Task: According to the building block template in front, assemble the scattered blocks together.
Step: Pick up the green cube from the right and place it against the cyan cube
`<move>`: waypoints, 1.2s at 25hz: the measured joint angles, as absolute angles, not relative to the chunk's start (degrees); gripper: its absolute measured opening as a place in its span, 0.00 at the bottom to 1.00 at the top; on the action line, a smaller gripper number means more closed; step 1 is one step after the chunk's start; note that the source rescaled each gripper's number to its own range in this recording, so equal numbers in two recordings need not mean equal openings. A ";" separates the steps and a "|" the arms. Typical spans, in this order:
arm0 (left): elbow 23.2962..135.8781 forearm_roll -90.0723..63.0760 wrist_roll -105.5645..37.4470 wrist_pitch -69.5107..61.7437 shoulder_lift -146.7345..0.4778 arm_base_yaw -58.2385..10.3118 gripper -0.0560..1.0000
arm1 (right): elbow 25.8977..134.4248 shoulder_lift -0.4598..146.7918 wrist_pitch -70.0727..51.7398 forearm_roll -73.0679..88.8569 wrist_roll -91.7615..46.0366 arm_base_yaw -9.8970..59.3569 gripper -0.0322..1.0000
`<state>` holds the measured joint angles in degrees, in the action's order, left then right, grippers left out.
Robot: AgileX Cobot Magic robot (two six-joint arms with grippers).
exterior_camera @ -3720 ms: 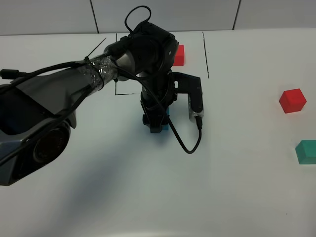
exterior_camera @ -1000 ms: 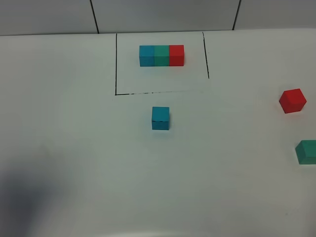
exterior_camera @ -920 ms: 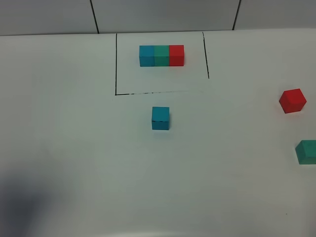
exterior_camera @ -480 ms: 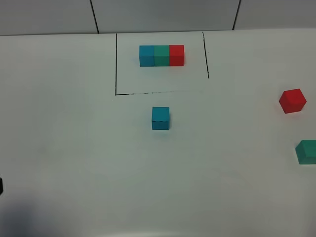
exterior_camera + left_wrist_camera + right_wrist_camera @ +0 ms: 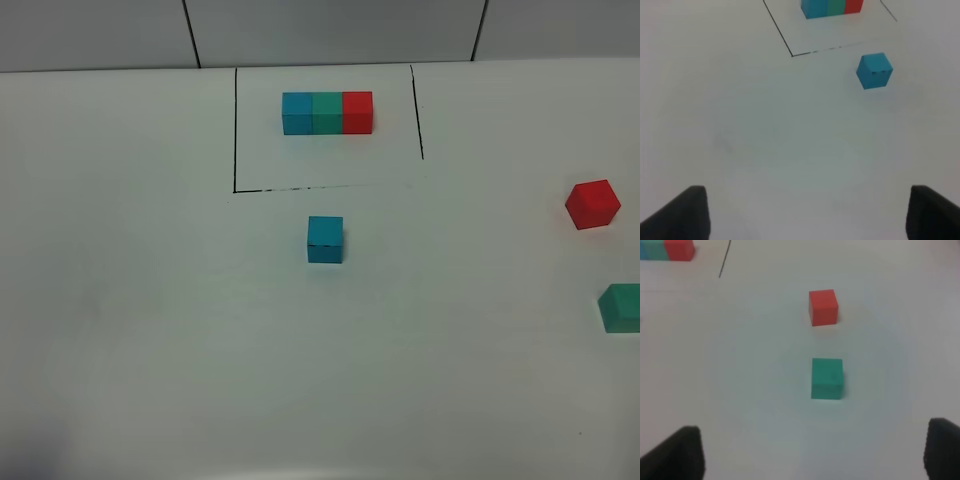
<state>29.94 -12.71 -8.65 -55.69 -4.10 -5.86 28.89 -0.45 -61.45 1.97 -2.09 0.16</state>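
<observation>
Both empty, jaws wide: left gripper (image 5: 805, 215), right gripper (image 5: 810, 452). Next, likely: green cube (image 5: 827, 378), straight ahead of right gripper, joins blue cube (image 5: 325, 239).

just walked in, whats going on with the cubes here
A two-armed robot is meant to copy the building block template, a blue-green-red row inside a drawn black outline. Nothing is gripped right now: the left claw and right claw are both open and empty above the table. The blue cube sits alone just outside the outline. The red cube and green cube lie apart, off to the right.
</observation>
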 joint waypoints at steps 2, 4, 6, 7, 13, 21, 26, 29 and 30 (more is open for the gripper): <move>29.94 -12.71 -8.08 -56.61 -2.35 -5.86 0.96 | 28.89 -0.45 -61.45 1.97 -2.09 0.16 0.92; 29.94 -12.65 -7.60 -58.52 -0.89 -5.86 0.96 | 28.89 -0.45 -61.45 1.97 -2.09 0.16 0.92; 29.58 -11.74 -7.40 -60.40 0.09 -5.86 0.96 | 28.89 -0.45 -61.45 1.97 -2.09 0.16 0.92; 29.21 -10.77 -7.08 -61.52 0.31 -5.86 0.95 | 28.89 -0.45 -61.45 1.97 -2.09 0.16 0.92; 29.02 -6.34 -2.52 -62.24 0.39 -5.86 0.85 | 28.89 -0.45 -61.45 2.97 -2.03 0.16 0.92; 29.02 -4.50 0.00 -62.24 0.39 -5.86 0.67 | 28.89 -0.45 -61.39 3.47 -2.09 0.16 0.92; 29.02 -4.45 0.00 -62.24 0.39 -5.86 0.65 | 28.89 -0.45 -61.39 3.47 -2.09 0.16 0.92; 29.02 -4.33 0.00 -62.24 0.39 -5.86 0.65 | 28.89 -0.45 -61.39 3.47 -2.09 0.16 0.92; 29.02 -4.33 0.00 -62.24 0.39 -5.86 0.65 | 28.89 -0.45 -61.39 3.47 -2.09 0.16 0.92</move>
<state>29.02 -4.33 0.00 -62.24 0.39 -5.86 28.89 -0.45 -61.39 3.47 -2.09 0.16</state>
